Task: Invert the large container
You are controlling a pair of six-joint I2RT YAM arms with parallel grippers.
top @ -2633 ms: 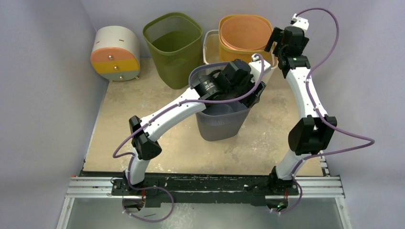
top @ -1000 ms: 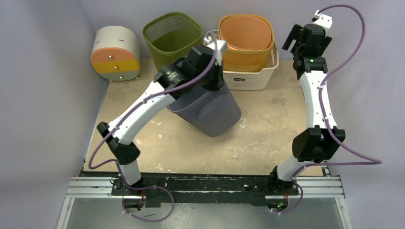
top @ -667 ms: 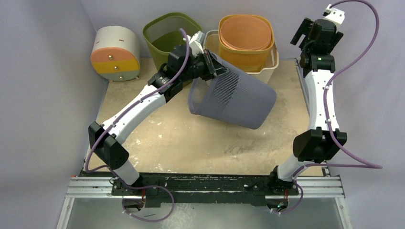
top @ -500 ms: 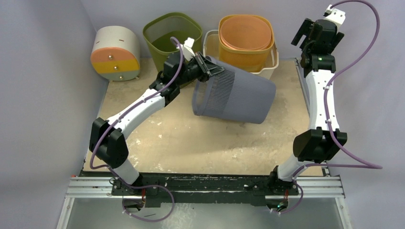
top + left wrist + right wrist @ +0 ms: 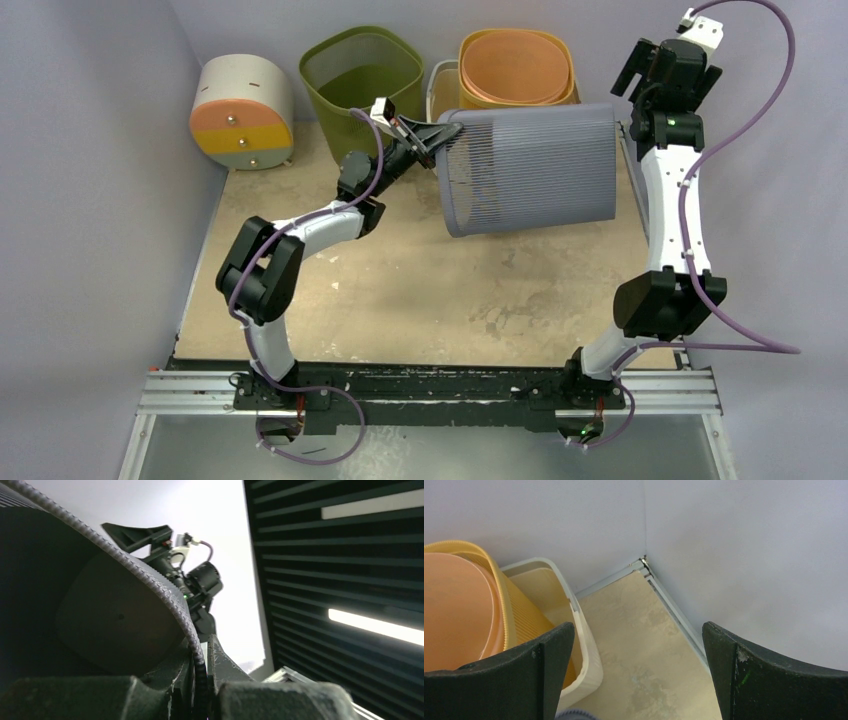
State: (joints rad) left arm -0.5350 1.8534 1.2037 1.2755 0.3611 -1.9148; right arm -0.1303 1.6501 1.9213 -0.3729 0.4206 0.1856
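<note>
The large container (image 5: 530,168) is a grey ribbed bin. It hangs in the air on its side, mouth to the left and base to the right, in front of the orange basket. My left gripper (image 5: 432,138) is shut on its rim at the upper left. In the left wrist view the ribbed rim (image 5: 170,597) runs down between the two fingers (image 5: 225,665), and the dark inside of the container (image 5: 110,625) fills the left. My right gripper (image 5: 648,72) stands open high at the back right, just past the container's base, with only table between its fingers (image 5: 549,655).
Along the back wall stand a green bin (image 5: 362,85), an orange basket (image 5: 515,65) nested in a white basket (image 5: 584,645), and a small white chest with orange, yellow and grey-green drawers at the far left. The table's back right corner (image 5: 644,562) lies below the right gripper.
The left arm has lifted the container off the table and tipped it from upright to fully on its side, carrying it up and to the right. The right arm has moved up and to the right.
</note>
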